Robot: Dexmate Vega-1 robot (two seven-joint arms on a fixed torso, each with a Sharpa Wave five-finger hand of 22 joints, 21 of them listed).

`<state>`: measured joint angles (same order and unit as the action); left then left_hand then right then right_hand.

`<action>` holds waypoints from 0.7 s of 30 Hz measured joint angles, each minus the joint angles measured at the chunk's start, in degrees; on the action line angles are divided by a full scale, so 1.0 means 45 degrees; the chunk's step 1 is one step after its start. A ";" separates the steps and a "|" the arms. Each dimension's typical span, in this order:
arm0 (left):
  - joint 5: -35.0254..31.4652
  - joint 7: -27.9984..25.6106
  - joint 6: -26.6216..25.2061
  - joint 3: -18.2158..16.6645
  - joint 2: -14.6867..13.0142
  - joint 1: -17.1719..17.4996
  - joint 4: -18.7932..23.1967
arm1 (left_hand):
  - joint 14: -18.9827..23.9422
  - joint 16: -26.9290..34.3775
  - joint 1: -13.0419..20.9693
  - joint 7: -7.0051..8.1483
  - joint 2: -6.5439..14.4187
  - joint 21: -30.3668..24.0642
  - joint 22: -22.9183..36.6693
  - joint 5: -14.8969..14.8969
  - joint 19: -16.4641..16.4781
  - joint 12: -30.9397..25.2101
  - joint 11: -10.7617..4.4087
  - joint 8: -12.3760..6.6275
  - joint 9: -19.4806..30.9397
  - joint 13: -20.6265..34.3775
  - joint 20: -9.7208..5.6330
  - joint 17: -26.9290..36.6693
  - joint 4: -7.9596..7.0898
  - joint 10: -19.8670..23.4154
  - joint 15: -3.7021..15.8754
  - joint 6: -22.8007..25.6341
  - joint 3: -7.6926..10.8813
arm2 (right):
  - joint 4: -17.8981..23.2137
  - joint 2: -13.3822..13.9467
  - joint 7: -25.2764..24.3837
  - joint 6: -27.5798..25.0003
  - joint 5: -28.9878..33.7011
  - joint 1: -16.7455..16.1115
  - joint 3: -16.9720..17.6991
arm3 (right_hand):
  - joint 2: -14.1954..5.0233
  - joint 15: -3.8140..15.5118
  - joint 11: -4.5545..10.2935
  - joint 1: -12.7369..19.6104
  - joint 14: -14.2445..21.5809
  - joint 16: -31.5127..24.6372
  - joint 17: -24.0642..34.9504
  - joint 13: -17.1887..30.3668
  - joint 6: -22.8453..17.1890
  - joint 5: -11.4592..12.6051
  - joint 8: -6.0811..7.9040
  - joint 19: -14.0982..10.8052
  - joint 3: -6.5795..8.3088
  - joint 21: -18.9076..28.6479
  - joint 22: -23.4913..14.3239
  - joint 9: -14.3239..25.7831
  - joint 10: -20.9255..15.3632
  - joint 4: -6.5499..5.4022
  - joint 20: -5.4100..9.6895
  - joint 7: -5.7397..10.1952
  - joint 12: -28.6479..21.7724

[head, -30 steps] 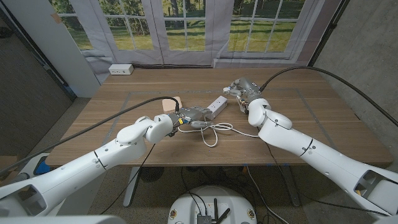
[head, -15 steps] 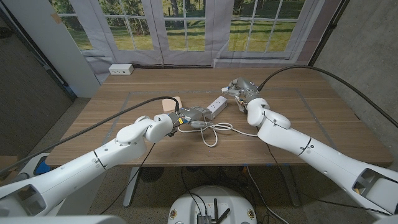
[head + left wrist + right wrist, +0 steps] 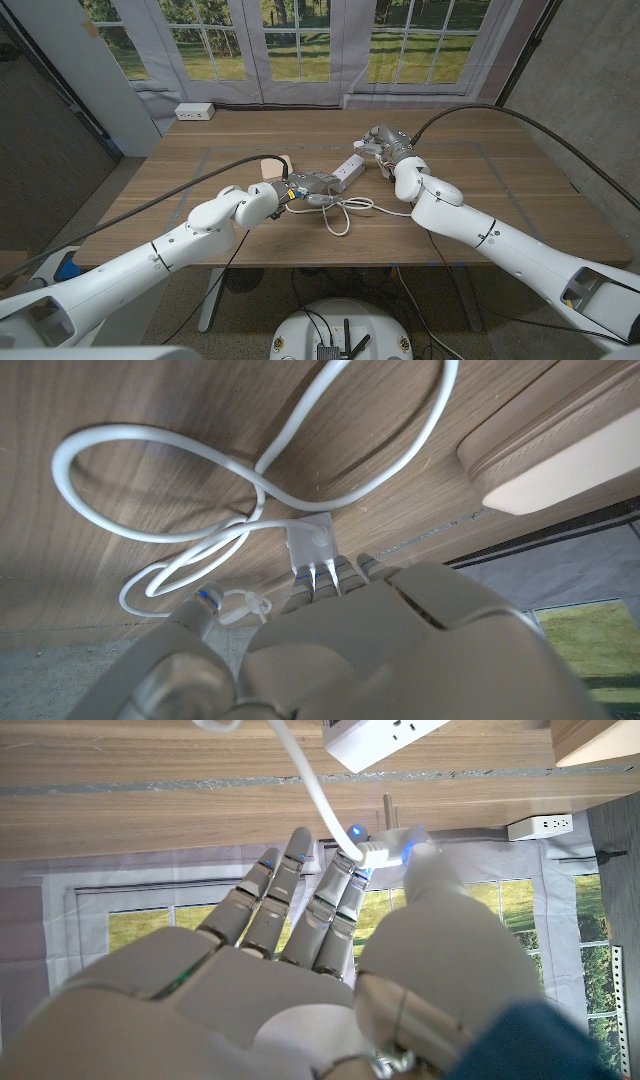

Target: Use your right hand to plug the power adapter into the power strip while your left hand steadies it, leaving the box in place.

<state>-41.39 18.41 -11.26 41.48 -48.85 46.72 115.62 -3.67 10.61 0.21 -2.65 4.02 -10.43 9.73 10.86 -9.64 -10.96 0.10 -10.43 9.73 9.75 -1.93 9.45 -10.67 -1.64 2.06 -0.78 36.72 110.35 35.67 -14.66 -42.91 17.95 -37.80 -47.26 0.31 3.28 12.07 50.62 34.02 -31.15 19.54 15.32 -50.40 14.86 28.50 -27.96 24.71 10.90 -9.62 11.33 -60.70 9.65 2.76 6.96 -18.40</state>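
My right fingers (image 3: 335,885) and thumb pinch the small white plastic power adapter (image 3: 385,850) — its metal prongs stick out toward the white rectangular plastic power strip (image 3: 385,742), which lies just beyond them and not yet touched. The adapter's white round cable (image 3: 305,770) runs off past the strip's end. From the head camera my right hand (image 3: 385,142) hovers at the far end of the strip (image 3: 347,168), the adapter hidden inside the grip.

My left fingers (image 3: 330,575) lie together over the near end of the strip, pressing on it rather than wrapping it as far as I can tell; a small white end piece (image 3: 310,542) with the strip's cord shows just past them. The left hand (image 3: 312,184) sits beside loose loops of white cord (image 3: 345,210) on the brown wooden table (image 3: 500,180). The tan cardboard box (image 3: 272,167) stands near that hand, just behind it, apart from the strip.

I judge the adapter light, rigid and smooth — apt to twist in a pinch, so I would hold it by its flat sides, close to the prongs. The strip looks light enough to slide when pushed, so my left hand must bear down firmly. The trailing cable is limp but may tug the adapter sideways.
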 measured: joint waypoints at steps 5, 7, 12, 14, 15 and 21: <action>-0.0030 0.0020 -0.0047 0.0004 0.0003 0.0016 0.0030 | 0.0000 0.0000 0.0000 0.0063 0.0000 0.0000 0.0000 0.0000 0.0000 0.0007 0.0022 0.0000 0.0006 0.0000 0.0000 0.0000 0.0000 0.0021 0.0000 0.0065 0.0000 | -0.0128 -0.0067 0.0076 0.0093 0.0107 0.0058 -0.0063 | 0.0000 0.0000 0.0000 0.0000 0.0000 0.0048 0.0000 0.0000 0.0000 0.0047 -0.0005 -0.0001 0.0000 0.0000 0.0000 0.0000 0.0000 0.0000 0.0000 0.0000 0.0000; -0.0037 0.0020 -0.0067 0.0004 0.0003 0.0029 0.0045 | 0.0000 0.0000 0.0000 0.0017 0.0000 -0.0096 0.0000 0.0000 0.0000 0.0008 0.0022 0.0000 0.0005 0.0000 0.0000 0.0001 0.0000 0.0021 0.0000 0.0111 0.0000 | -0.0177 -0.0103 0.0092 0.0113 0.0148 0.0079 -0.0086 | 0.0000 0.0000 0.0000 0.0000 -0.0001 0.0048 -0.0001 -0.0001 0.0001 0.0047 -0.0008 -0.0001 -0.0001 0.0000 0.0000 0.0000 0.0000 0.0000 0.0000 0.0001 0.0000; -0.0049 0.0021 -0.0122 0.0004 0.0003 0.0072 0.0083 | 0.0000 0.0000 0.0001 -0.0004 0.0000 -0.0097 0.0000 0.0000 0.0000 0.0009 0.0022 0.0002 0.0005 0.0000 0.0000 0.0001 0.0000 0.0020 0.0000 0.0131 0.0000 | -0.0287 -0.0231 0.0098 0.0133 0.0239 0.0103 -0.0131 | 0.0000 0.0000 0.0000 0.0000 -0.0001 0.0048 -0.0001 -0.0001 0.0002 0.0047 -0.0028 -0.0001 -0.0056 0.0000 0.0000 0.0000 0.0000 -0.0049 0.0000 0.0002 0.0097; -0.0053 0.0020 -0.0149 0.0004 0.0000 0.0103 0.0107 | 0.0000 0.0000 0.0001 -0.0004 0.0000 -0.0096 0.0000 0.0000 0.0000 0.0009 0.0022 0.0002 0.0004 0.0000 0.0000 0.0001 0.0000 0.0020 0.0000 0.0131 0.0000 | -0.0330 -0.0325 0.0093 0.0103 0.0303 0.0105 -0.0170 | -0.0001 0.0000 0.0000 -0.0001 -0.0001 0.0079 -0.0001 -0.0025 0.0002 0.0047 -0.0032 -0.0001 -0.0070 0.0000 0.0000 0.0000 0.0000 -0.0035 -0.0001 0.0002 0.0099; -0.0053 0.0020 -0.0151 0.0002 -0.0003 0.0112 0.0117 | 0.0000 0.0000 0.0001 -0.0003 0.0000 -0.0097 0.0000 0.0000 0.0000 0.0010 0.0022 0.0003 0.0004 0.0000 0.0000 0.0001 0.0000 0.0020 0.0000 0.0130 0.0000 | -0.0333 -0.0331 0.0092 0.0103 0.0303 0.0105 -0.0173 | -0.0051 0.0001 0.0000 -0.0051 -0.0001 0.0096 -0.0001 -0.0032 0.0002 0.0047 -0.0056 -0.0001 -0.0070 0.0000 0.0000 0.0000 0.0000 -0.0035 -0.0001 0.0002 0.0099; -0.0056 0.0007 -0.0207 -0.0014 -0.0024 0.0160 0.0161 | -0.0001 -0.0001 0.0001 -0.0003 0.0000 -0.0096 0.0000 0.0000 0.0000 0.0020 0.0021 0.0004 0.0000 0.0001 0.0000 0.0001 0.0001 0.0021 0.0000 0.0130 0.0000 | -0.0420 -0.0557 -0.0024 -0.0041 0.0420 0.0091 -0.0261 | -0.0051 0.0001 0.0000 -0.0051 -0.0001 0.0095 -0.0024 -0.0036 0.0003 0.0098 -0.0058 -0.0002 -0.0070 0.0000 0.0000 0.0000 0.0000 -0.0034 -0.0001 0.0003 0.0099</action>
<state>-41.64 18.44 -12.19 41.42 -48.96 47.44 116.35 -3.68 10.60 0.21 -2.67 4.02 -10.86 9.73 10.86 -9.64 -10.87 0.19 -10.42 9.73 9.75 -1.93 9.46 -10.66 -1.55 2.06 -0.19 36.72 108.46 33.16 -14.76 -43.09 19.84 -37.39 -48.43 0.08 3.28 12.07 50.39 34.01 -30.72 19.43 15.16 -50.38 15.30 28.24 -27.96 24.39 10.91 -9.62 11.33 -60.70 9.50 2.76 6.98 -17.95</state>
